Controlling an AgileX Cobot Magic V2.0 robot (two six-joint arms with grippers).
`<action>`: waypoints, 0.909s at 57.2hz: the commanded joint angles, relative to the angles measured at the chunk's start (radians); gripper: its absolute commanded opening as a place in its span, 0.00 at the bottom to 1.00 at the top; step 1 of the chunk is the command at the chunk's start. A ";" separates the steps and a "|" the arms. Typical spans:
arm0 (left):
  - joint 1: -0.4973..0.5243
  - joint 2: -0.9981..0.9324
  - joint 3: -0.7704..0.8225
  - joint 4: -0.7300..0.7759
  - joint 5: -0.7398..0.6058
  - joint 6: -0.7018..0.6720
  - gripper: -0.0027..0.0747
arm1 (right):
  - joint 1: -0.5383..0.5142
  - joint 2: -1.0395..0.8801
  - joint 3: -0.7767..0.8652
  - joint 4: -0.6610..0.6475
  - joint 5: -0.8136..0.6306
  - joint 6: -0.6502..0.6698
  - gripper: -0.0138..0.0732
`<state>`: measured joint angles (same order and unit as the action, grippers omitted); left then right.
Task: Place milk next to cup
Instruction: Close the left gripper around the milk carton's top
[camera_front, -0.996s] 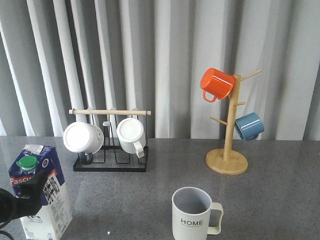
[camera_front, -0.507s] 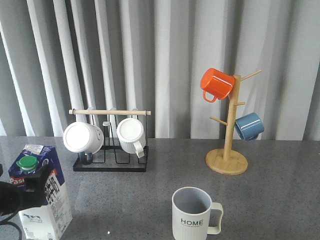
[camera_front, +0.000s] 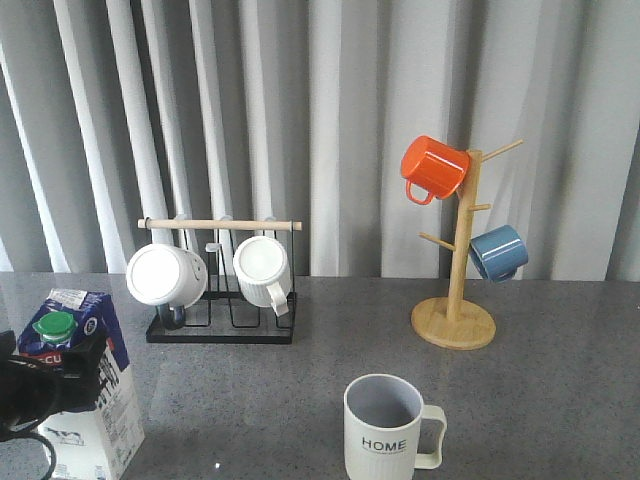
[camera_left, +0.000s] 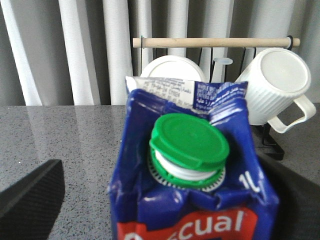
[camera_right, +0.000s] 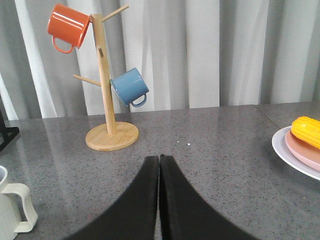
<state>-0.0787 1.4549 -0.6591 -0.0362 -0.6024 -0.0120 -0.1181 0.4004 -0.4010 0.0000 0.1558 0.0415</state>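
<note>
The milk (camera_front: 85, 380) stands upright on the table (camera_front: 300, 390) at its near left corner, well apart from the cup (camera_front: 385, 425), which sits near the front middle with its handle turned to the right. The left pincer (camera_front: 50, 385) is at the carton's upper part, just under the green cap (camera_left: 189, 142); in the left wrist view its dark fingers (camera_left: 30, 197) flank the carton on either side with table showing between the nearer one and the carton wall, so it appears spread around the milk and not yet clamped, likely lined up high on the carton for a firm hold. The right pincer (camera_right: 159, 200) hangs over bare table on the right with its fingers pressed together on nothing, probably parked out of the way. The space left of the cup is where the carton would most easily go. In the front view the arm covers much of the carton's face and the frame cuts off its base; the wrist view shows only part of the red label. Whether the far finger touches the carton cannot be told. The cup appears only as a sliver in the right wrist view, and a plate (camera_right: 287, 150) with corn (camera_right: 307, 131) is cut off at that view's edge.
</note>
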 joint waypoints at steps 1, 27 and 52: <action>0.002 -0.010 -0.031 0.002 -0.118 -0.011 0.89 | -0.004 0.001 -0.028 0.000 -0.071 0.000 0.16; 0.002 0.012 -0.037 0.061 -0.170 -0.090 0.38 | -0.004 0.001 -0.028 0.000 -0.071 0.000 0.16; -0.001 -0.004 -0.037 0.057 -0.198 -0.086 0.36 | -0.004 0.001 -0.028 0.000 -0.071 0.000 0.16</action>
<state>-0.0762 1.4967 -0.6644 0.0275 -0.7135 -0.0916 -0.1181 0.4004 -0.4010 0.0000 0.1558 0.0415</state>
